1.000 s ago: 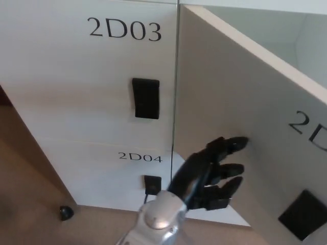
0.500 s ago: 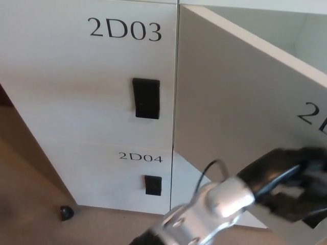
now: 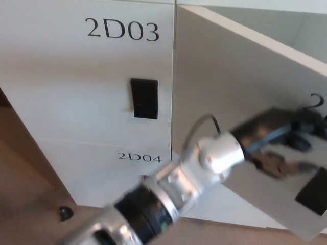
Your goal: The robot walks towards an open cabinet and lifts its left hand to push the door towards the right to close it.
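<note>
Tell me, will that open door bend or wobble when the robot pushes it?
Probably not. The door looks like a thick flat board with a straight edge, so it should stay stiff. It joins the cabinet along one side, so it will likely swing rather than slide. The left hand is against its smooth face, which might be a bit slippery.

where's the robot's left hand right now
In the head view the left hand is at the right side of the picture, against the face of the open cabinet door, just above that door's black handle.
</note>
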You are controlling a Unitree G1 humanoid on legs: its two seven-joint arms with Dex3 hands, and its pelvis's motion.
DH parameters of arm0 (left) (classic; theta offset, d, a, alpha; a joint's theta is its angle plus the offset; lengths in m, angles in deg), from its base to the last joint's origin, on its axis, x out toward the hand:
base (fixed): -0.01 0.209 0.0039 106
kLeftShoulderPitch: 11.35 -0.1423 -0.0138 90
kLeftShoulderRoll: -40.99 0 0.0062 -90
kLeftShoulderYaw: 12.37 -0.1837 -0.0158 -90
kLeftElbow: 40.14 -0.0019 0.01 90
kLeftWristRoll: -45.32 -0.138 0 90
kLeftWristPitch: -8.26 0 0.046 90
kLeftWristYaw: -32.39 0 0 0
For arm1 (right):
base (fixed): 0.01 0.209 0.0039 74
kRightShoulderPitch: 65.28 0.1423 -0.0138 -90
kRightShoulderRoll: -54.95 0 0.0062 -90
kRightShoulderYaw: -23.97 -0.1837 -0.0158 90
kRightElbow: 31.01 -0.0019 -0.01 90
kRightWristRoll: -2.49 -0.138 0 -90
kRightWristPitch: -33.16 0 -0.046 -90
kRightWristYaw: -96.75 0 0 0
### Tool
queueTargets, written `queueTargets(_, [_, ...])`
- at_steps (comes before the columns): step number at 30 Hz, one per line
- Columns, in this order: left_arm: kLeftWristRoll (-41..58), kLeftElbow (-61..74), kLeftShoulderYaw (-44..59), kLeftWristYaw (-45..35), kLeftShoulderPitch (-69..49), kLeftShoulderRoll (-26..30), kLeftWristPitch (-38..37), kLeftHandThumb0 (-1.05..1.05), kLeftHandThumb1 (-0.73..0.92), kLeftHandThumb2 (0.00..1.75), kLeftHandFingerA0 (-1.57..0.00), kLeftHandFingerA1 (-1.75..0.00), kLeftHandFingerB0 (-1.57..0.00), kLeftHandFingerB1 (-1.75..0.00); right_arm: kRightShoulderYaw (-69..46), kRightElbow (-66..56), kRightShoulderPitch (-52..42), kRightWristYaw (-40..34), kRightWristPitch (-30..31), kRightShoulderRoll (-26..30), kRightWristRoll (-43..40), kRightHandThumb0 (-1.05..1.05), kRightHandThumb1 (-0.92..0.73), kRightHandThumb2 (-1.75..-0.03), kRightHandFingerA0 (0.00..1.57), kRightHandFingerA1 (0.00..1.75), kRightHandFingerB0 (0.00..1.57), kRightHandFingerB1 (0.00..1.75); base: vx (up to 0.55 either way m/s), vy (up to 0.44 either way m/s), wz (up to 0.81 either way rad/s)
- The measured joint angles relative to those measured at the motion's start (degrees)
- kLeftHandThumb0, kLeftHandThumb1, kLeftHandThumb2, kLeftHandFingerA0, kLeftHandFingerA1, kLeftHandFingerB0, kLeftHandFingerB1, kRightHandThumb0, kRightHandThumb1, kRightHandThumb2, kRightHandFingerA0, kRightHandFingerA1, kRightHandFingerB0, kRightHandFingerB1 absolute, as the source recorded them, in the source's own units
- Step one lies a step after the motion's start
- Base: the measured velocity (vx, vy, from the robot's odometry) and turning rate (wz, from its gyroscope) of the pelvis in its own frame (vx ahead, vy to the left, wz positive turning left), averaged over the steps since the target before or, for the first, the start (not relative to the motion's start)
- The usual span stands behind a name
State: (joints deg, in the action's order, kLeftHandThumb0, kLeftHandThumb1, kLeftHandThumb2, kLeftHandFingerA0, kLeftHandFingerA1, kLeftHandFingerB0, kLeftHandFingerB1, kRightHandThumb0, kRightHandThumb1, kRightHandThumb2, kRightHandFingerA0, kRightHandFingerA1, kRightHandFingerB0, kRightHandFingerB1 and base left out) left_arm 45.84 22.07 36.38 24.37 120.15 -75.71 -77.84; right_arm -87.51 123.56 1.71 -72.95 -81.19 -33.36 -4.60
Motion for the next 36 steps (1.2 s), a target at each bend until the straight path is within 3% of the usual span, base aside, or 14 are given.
queueTargets(1, [0.00, 0.00, 0.00, 0.00, 0.00, 0.00, 0.00, -0.53, 0.64, 0.60, -0.18, -0.32, -0.20, -0.29, 0.00, 0.00, 0.00, 0.00, 0.00, 0.00, 0.00, -0.37, -0.56, -0.73, 0.49, 0.55, 0.41, 0.49, 0.00, 0.000, 0.00])
queueTargets(3, [0.02, -2.91, 0.70, -0.10, 5.32, 2.76, 0.04, -0.53, 0.64, 0.60, -0.18, -0.32, -0.20, -0.29, 0.00, -0.08, 0.03, 0.21, -0.27, -0.18, -0.01, -0.37, -0.56, -0.73, 0.49, 0.55, 0.41, 0.49, 0.00, 0.000, 0.00])
queueTargets(4, [0.04, -4.47, 1.15, -0.14, 7.82, 4.21, 0.06, -0.29, 0.48, 1.00, -0.07, -0.52, -0.06, -0.49, -0.01, -0.10, 0.04, 0.33, -0.39, -0.25, -0.02, -0.29, -0.65, -0.59, 0.53, 0.51, 0.46, 0.43, 0.00, 0.000, 0.00])
queueTargets(11, [0.13, -11.39, 2.72, -0.67, 17.56, 10.18, 0.23, -0.31, 0.51, 1.01, -0.01, -0.49, 0.00, -0.47, -0.08, -0.98, 0.38, 1.09, -1.05, -0.56, -0.14, -0.31, -0.66, -0.59, 0.56, 0.50, 0.45, 0.42, 0.00, 0.000, 0.00])
queueTargets(12, [0.13, -11.39, 2.72, -0.67, 17.56, 10.18, 0.23, -0.52, 0.63, 0.60, -0.22, -0.33, -0.16, -0.28, -0.08, -0.98, 0.38, 1.09, -1.05, -0.56, -0.14, -0.30, -0.66, -0.59, 0.55, 0.50, 0.46, 0.43, 0.00, 0.000, 0.00])
queueTargets(18, [0.96, -19.81, 4.80, -4.89, 25.26, 14.98, 0.20, -0.50, 0.62, 0.60, -0.23, -0.33, -0.19, -0.28, -0.47, -3.41, 0.66, 2.60, -2.87, -0.61, -0.32, -0.28, -0.67, -0.59, 0.57, 0.51, 0.45, 0.43, 0.00, -0.001, 0.01])
queueTargets(19, [0.96, -19.81, 4.80, -4.89, 25.26, 14.98, 0.20, -0.59, 0.53, 0.78, -0.19, -0.42, -0.12, -0.37, -0.47, -3.41, 0.66, 2.60, -2.87, -0.61, -0.32, -0.37, -0.55, -0.76, 0.54, 0.60, 0.44, 0.52, 0.00, 0.000, 0.00])
queueTargets(20, [1.18, -21.89, 6.05, -6.46, 26.98, 16.58, 0.17, -0.57, 0.66, 0.61, -0.27, -0.32, -0.22, -0.29, -0.51, -4.43, 0.52, 3.03, -3.32, -0.68, -0.41, -0.27, -0.66, -0.59, 0.56, 0.53, 0.48, 0.44, -0.09, -0.006, 0.01])
queueTargets(24, [1.68, -22.09, 8.66, -8.63, 27.82, 20.05, 0.07, -0.57, 0.65, 0.60, -0.32, -0.33, -0.27, -0.30, -0.63, -6.11, 0.46, 3.72, -3.73, -1.15, -0.64, -0.29, -0.66, -0.59, 0.56, 0.50, 0.51, 0.44, -0.10, -0.013, 0.03])
queueTargets(25, [1.99, -21.32, 9.85, -9.62, 27.80, 21.65, 0.03, -0.57, 0.65, 0.60, -0.32, -0.33, -0.27, -0.30, -0.72, -6.90, 0.46, 4.05, -3.85, -1.44, -0.86, -0.29, -0.66, -0.59, 0.56, 0.50, 0.51, 0.44, 0.00, 0.000, 0.00])
queueTargets(26, [2.17, -20.22, 10.65, -10.27, 27.65, 22.65, 0.07, -0.57, 0.47, 0.88, -0.37, -0.53, -0.19, -0.43, -0.77, -7.47, 0.44, 4.26, -3.90, -1.63, -1.02, -0.30, -0.65, -0.58, 0.57, 0.53, 0.50, 0.46, 0.00, 0.000, 0.00])
queueTargets(30, [3.00, -13.77, 13.28, -12.23, 26.33, 26.15, 0.22, -0.58, 0.48, 0.86, -0.36, -0.51, -0.20, -0.42, -0.88, -9.90, 0.30, 4.86, -3.97, -2.03, -1.39, -0.25, -0.64, -0.58, 0.62, 0.63, 0.55, 0.49, -0.03, -0.008, 0.05])
queueTargets(36, [4.28, -4.80, 14.56, -13.35, 21.54, 27.81, 0.42, -0.63, 0.51, 0.91, -0.43, -0.54, -0.25, -0.44, -0.79, -13.70, 1.26, 5.20, -3.96, -2.44, -1.44, -0.22, -0.70, -0.60, 0.60, 0.52, 0.47, 0.46, 0.00, 0.000, 0.00])
